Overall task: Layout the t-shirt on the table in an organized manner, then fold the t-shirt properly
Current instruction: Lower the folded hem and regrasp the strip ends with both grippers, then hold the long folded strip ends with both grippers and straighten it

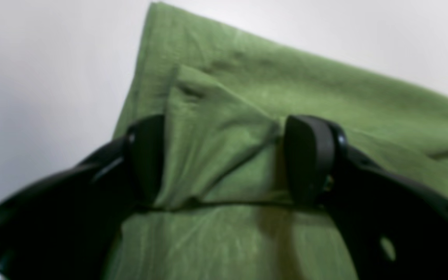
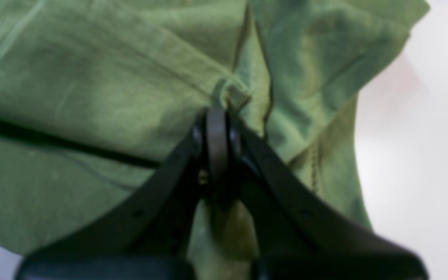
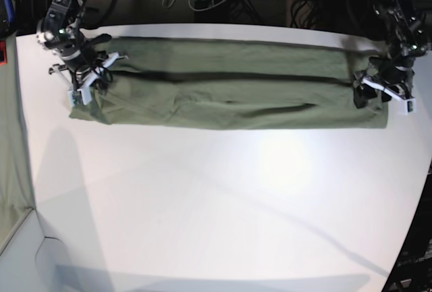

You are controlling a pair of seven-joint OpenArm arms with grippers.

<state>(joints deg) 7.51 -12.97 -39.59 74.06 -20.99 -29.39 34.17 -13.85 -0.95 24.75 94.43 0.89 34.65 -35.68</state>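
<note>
T-shirt (image 1: 247, 97) fills most of our left wrist view, olive fabric on the white table (image 1: 33, 77), running off to the right. Our left gripper (image 1: 224, 159) stands with jaws wide apart, a raised fold of cloth between them, ungripped.

In the right wrist view, our right gripper (image 2: 218, 112) is clamped tight on a pinch of t-shirt (image 2: 91, 77) at frame centre.

From the base view, the t-shirt (image 3: 229, 83) lies as a long band across the upper table (image 3: 216, 204), one gripper at each end.
</note>
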